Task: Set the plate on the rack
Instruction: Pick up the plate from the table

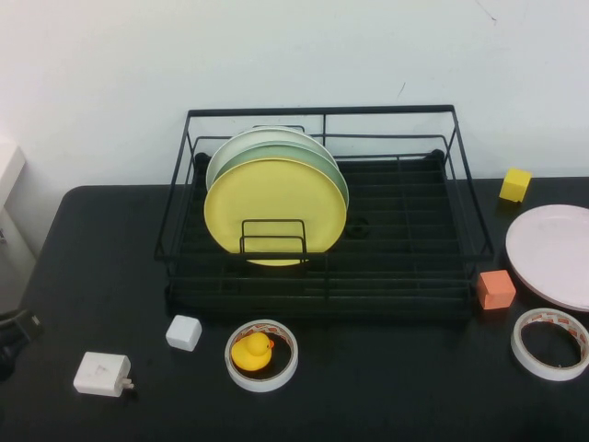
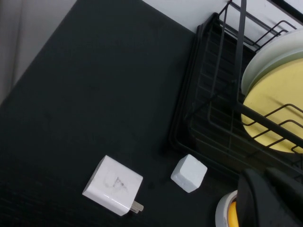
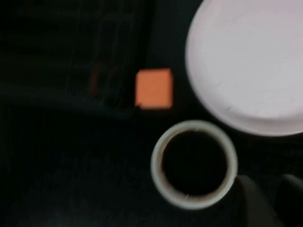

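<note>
The pale pink plate (image 1: pixel 553 254) lies flat on the black table at the far right, beside the rack; it also shows in the right wrist view (image 3: pixel 248 61). The black wire rack (image 1: pixel 322 216) stands at the middle back and holds an upright yellow plate (image 1: pixel 274 210) with pale green plates (image 1: pixel 276 147) behind it. My right gripper (image 3: pixel 272 189) is high above a tape ring (image 3: pixel 194 163), short of the pink plate, with its fingers a little apart and empty. My left gripper (image 2: pixel 266 182) is shut and empty, high over the table's left edge (image 1: pixel 14 336).
An orange cube (image 1: pixel 496 289) sits between the rack and the pink plate. A tape ring (image 1: pixel 550 343) lies in front of the plate and a yellow cube (image 1: pixel 515 184) behind it. A taped ring holding a yellow duck (image 1: pixel 261 354), a white cube (image 1: pixel 183 332) and a white charger (image 1: pixel 102 374) lie front left.
</note>
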Available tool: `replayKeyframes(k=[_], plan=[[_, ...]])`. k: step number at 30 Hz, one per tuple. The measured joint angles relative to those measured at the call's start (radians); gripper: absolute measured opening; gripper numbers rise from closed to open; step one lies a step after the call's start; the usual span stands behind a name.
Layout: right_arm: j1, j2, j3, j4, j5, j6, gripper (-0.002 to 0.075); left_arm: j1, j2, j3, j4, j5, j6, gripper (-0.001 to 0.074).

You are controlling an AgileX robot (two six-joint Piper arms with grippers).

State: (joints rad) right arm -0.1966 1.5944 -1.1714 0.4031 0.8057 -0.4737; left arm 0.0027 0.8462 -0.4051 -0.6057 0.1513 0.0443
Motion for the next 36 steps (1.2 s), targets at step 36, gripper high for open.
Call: replayKeyframes(k=[36], plan=[[-0.132,0.565,-0.098,0.199,-0.36,0.06,0.0398,0.0,0.0,0.0,-0.025,0.007,0.0,-0.0002]])
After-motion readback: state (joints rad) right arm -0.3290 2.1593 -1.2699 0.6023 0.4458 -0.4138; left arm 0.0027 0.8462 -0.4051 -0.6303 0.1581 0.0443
